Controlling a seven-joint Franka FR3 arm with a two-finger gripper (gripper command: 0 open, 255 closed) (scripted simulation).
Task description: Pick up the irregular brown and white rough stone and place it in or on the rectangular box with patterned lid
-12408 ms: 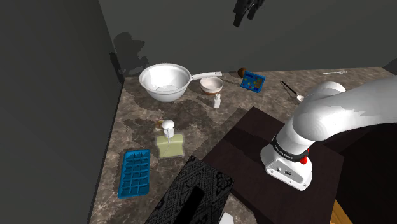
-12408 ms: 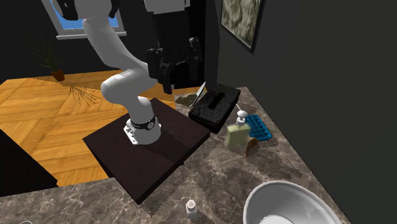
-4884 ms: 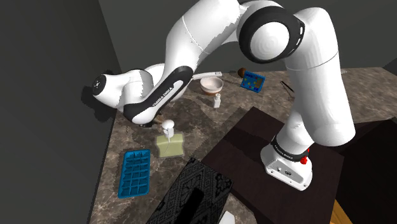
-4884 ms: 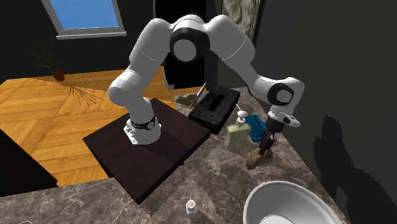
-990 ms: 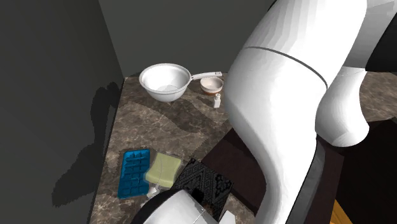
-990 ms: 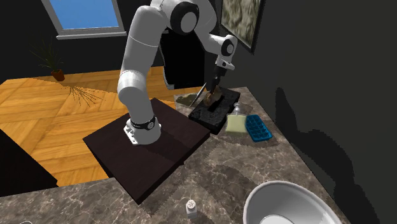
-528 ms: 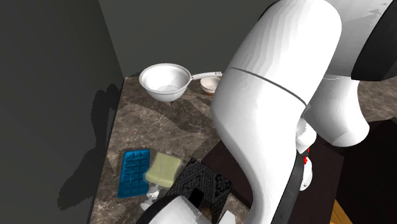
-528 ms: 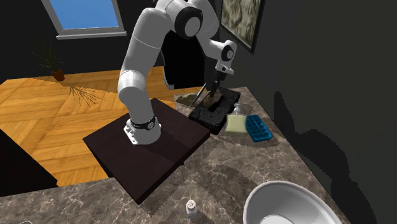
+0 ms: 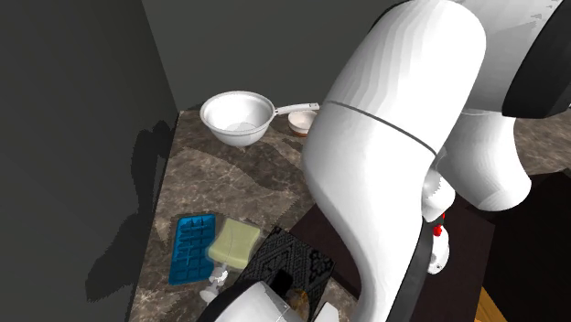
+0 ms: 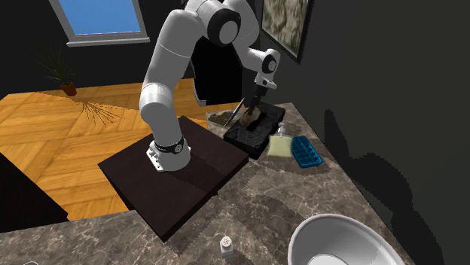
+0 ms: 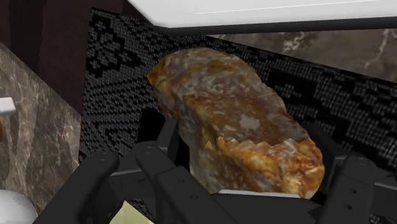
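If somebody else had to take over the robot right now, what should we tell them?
The hand is around the stone, one finger on each side, holding it.
The stone lies on the patterned lid of the box.
Done: stone is on the box.
Left: likely just open the hand and lift it straight up and clear.

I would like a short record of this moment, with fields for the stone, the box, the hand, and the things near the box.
stone: brown and white stone, rough, lying on the box lid
box: black box with patterned lid, on the counter
hand: hand around the stone, fingers against its sides
beside box: pale green bottle, blue tray
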